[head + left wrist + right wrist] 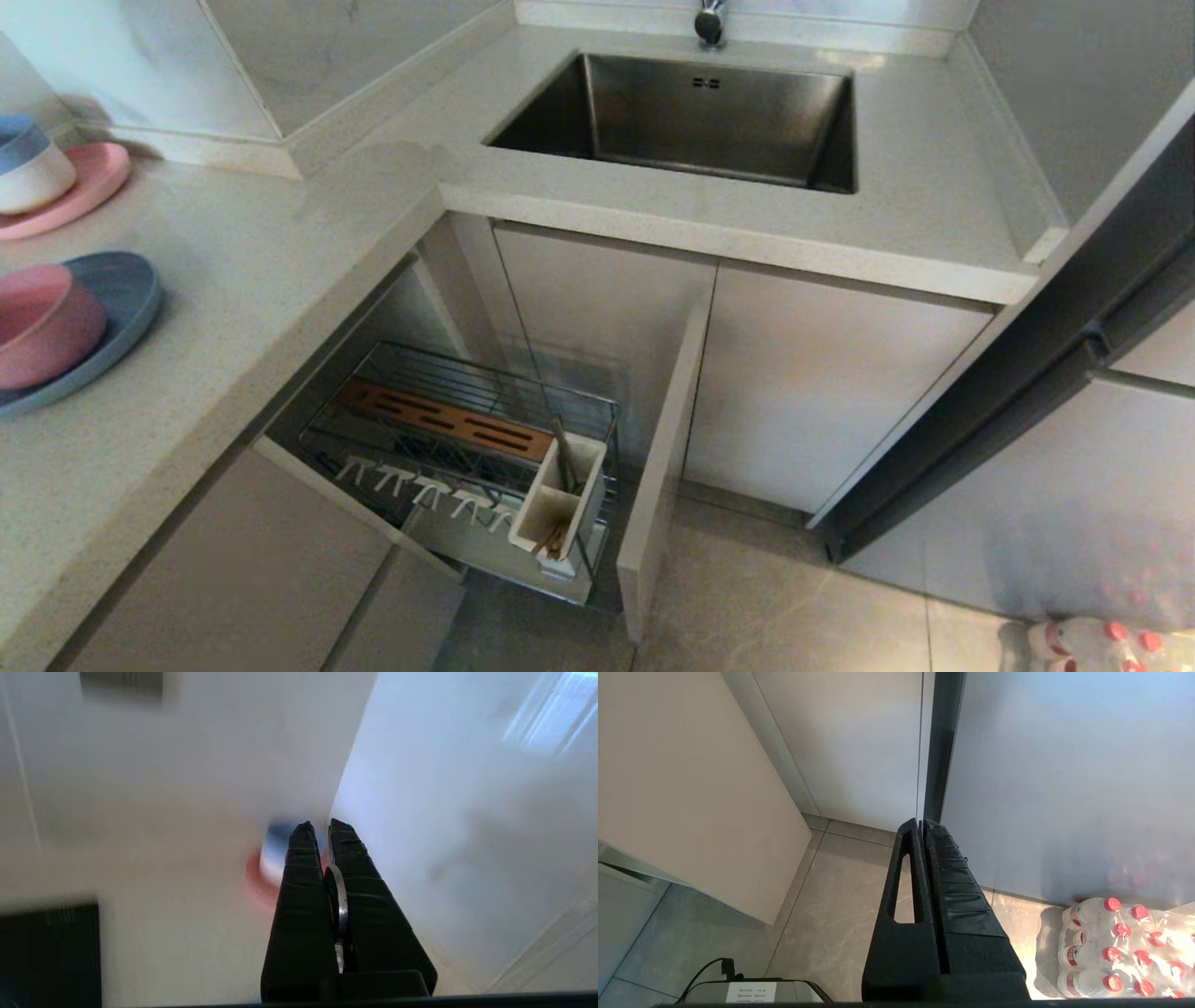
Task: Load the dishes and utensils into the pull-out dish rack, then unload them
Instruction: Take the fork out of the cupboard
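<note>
The pink bowl (42, 322) sits on the blue plate (126, 299) at the left of the counter. Below, the pull-out dish rack (495, 378) stands drawn out, with its wooden strip (439, 420) and white utensil box (590, 504). The chopsticks (553, 539) and the silver metal utensil (563, 453) stand in that box. Neither arm shows in the head view. My left gripper (321, 828) is shut above the counter, pointing at a blue-and-white bowl (275, 847) on a pink plate (257, 882). A thin silver strip shows between its fingers; what it is I cannot tell. My right gripper (920, 823) hangs shut over the floor.
The sink (840, 140) lies at the back. The rack's beige front panel (663, 467) juts out over the floor. A pack of water bottles (1115, 947) stands on the floor at the right, and a grey device (752, 991) with a cable lies under the right arm.
</note>
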